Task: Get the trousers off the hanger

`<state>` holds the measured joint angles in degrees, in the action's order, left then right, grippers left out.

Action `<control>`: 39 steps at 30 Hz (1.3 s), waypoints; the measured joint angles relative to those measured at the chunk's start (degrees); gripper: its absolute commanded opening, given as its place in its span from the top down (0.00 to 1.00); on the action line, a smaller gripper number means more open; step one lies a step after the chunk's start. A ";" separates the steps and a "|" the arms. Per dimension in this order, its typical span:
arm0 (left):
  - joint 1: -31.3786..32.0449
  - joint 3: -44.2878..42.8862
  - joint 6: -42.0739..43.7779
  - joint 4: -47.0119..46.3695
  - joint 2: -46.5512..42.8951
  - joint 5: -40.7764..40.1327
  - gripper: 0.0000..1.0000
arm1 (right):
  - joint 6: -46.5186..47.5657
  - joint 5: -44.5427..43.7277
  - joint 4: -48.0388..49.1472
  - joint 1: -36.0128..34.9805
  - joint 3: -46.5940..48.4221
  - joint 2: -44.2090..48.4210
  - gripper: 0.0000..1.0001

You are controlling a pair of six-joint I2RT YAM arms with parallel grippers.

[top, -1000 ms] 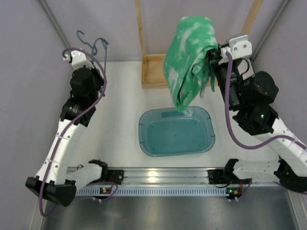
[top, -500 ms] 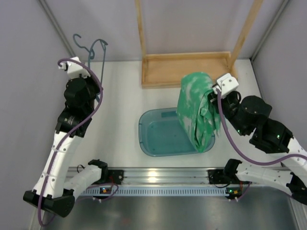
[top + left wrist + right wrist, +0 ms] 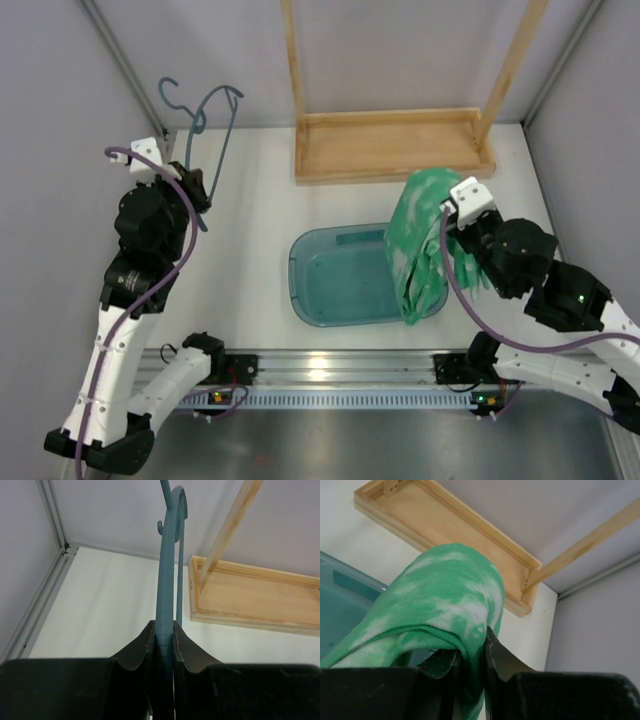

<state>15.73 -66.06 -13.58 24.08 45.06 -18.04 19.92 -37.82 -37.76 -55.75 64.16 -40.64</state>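
Trousers (image 3: 415, 235) off hanger (image 3: 167, 580), so core step looks done. Left gripper (image 3: 164, 632) clamped on bare hanger. Right gripper (image 3: 471, 652) pinching trousers, cloth draped below it into basin (image 3: 300, 290). Probably only set-down left.

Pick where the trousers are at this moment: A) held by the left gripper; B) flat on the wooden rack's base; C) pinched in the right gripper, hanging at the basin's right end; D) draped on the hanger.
C: the right gripper is shut on the green trousers, which hang over the right end of the basin, while the left gripper holds the bare hanger.
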 measured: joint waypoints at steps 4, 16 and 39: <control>0.00 0.94 -0.02 0.28 -1.51 0.46 1.00 | 2.12 -4.87 0.50 0.00 0.00 3.41 1.00; 0.00 7.39 0.22 0.87 -8.61 0.24 1.00 | 5.73 0.04 2.82 -0.26 -9.20 -5.09 1.00; 0.00 14.08 -2.99 1.38 -21.64 0.26 1.00 | -0.17 5.57 10.29 -15.39 -3.85 -31.43 1.00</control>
<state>15.73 -51.99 -16.58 25.45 23.42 -17.78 19.75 -32.25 -27.46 -71.13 60.31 -72.07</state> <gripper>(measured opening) 0.187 0.140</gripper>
